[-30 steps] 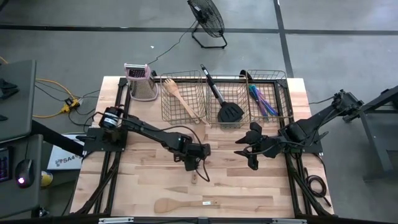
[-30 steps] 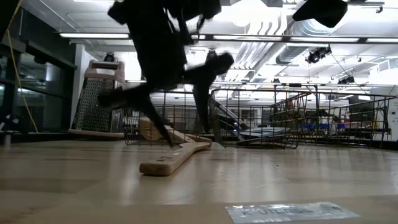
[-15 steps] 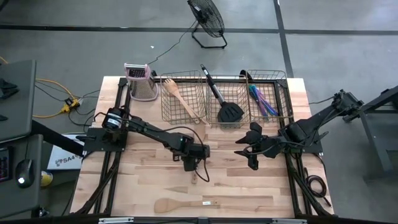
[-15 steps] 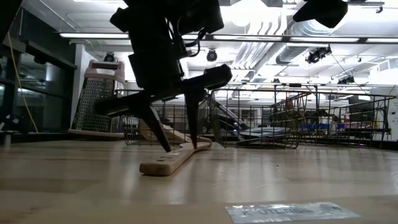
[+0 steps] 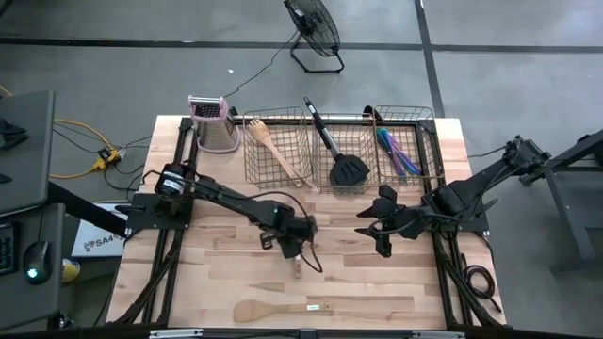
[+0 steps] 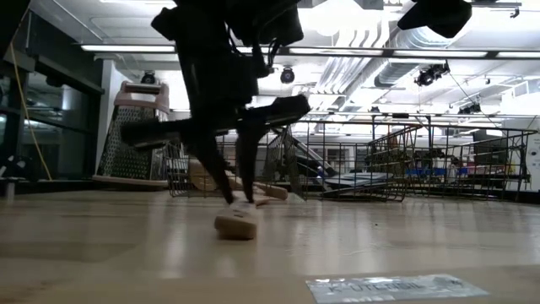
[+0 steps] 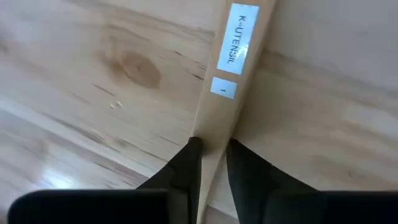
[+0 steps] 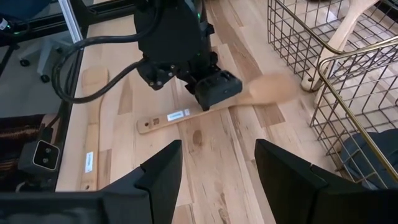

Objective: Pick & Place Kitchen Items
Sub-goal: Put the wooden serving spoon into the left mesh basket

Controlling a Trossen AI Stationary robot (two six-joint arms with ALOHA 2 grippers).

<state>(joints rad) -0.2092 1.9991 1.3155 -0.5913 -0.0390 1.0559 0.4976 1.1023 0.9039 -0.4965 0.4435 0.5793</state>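
The left gripper [image 5: 297, 252] covers the middle of the wooden spoon [image 8: 186, 114], whose bowl end shows only as a blur in the right wrist view, while the left wrist view cuts the handle off at the edge.

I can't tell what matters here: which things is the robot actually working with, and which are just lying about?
Job:
- spoon, clamped in the left gripper
- wooden spatula on the table's near edge
- wooden utensil, black spatula and cutlery, in the baskets

Lying about:
- grater
- fan on the floor
- idle right gripper, open
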